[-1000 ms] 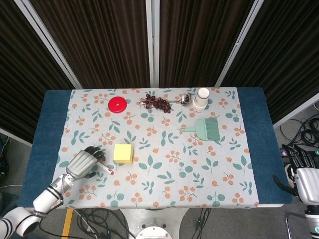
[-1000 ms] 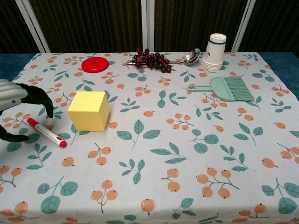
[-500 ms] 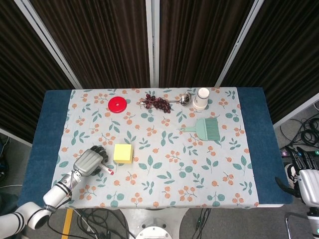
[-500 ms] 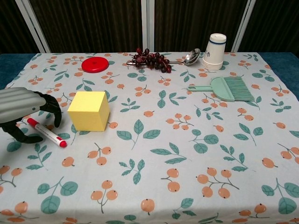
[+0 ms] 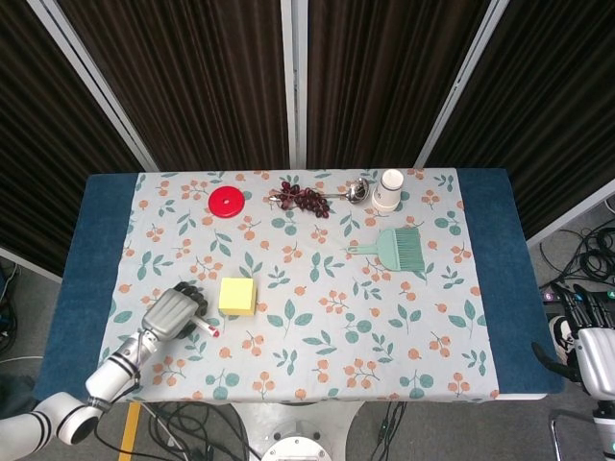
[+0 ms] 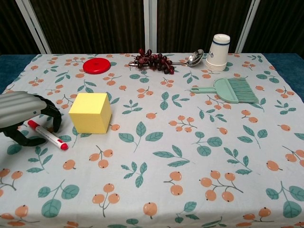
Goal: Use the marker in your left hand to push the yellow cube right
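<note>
The yellow cube [image 5: 237, 295] [image 6: 90, 112] sits on the floral cloth at the left front. Just left of it a white marker with a red cap [image 5: 204, 327] [image 6: 47, 135] lies flat on the cloth, its cap end pointing toward the front right. My left hand [image 5: 171, 313] [image 6: 21, 114] arches over the marker's back end, with the fingers curved down on the far side and the thumb on the near side. The marker still rests on the cloth, and no finger visibly clamps it. My right hand [image 5: 588, 344] hangs off the table's right edge, holding nothing.
At the back are a red lid [image 6: 96, 65], a bunch of dark grapes [image 6: 154, 60], a metal spoon [image 6: 192, 59] and a stack of paper cups [image 6: 218, 52]. A green hand brush [image 6: 228, 90] lies at the right. Bare cloth stretches to the right of the cube.
My left hand has moved right and closer over the marker's back end, fingers curving around it. The marker and cube have not moved.
</note>
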Controlling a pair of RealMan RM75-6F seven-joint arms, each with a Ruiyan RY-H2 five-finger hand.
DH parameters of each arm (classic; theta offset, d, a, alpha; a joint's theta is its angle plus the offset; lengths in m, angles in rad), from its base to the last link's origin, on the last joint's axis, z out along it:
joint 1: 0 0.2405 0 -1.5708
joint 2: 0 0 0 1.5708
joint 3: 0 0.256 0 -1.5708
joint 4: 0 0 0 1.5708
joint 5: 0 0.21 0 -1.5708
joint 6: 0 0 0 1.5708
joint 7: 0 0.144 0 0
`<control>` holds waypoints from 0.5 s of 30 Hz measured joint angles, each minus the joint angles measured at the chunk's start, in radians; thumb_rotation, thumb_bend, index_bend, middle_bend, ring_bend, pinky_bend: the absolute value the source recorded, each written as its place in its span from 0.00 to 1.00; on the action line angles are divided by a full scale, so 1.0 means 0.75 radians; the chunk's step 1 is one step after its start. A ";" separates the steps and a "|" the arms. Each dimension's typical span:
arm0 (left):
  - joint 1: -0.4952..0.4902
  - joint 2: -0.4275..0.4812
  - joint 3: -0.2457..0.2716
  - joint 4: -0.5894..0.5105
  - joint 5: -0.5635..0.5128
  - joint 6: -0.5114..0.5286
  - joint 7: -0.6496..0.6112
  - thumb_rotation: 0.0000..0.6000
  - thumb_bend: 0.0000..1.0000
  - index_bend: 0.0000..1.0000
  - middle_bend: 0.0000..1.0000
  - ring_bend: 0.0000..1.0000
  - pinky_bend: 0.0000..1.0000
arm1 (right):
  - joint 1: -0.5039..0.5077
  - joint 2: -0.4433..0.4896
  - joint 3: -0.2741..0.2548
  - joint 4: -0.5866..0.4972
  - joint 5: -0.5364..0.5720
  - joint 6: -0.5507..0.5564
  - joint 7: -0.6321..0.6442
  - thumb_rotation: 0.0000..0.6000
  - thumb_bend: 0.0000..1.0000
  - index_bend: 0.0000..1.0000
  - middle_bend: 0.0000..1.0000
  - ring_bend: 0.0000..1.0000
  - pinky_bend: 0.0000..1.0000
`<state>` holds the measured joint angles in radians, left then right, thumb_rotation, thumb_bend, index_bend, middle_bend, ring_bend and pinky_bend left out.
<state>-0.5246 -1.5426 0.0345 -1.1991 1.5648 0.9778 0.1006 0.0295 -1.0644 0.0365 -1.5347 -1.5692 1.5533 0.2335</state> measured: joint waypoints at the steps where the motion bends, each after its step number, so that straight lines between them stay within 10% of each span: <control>1: -0.001 -0.003 0.001 0.005 -0.001 0.001 0.000 1.00 0.37 0.52 0.53 0.31 0.25 | 0.000 0.000 0.000 0.000 0.001 0.000 0.000 1.00 0.15 0.01 0.13 0.00 0.08; 15: 0.002 -0.009 0.020 0.000 -0.003 0.035 0.043 1.00 0.37 0.55 0.58 0.37 0.25 | 0.005 0.000 0.007 -0.008 0.010 -0.012 -0.010 1.00 0.15 0.01 0.13 0.00 0.08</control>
<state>-0.5228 -1.5490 0.0493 -1.1988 1.5628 1.0040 0.1329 0.0336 -1.0646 0.0419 -1.5409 -1.5621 1.5444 0.2259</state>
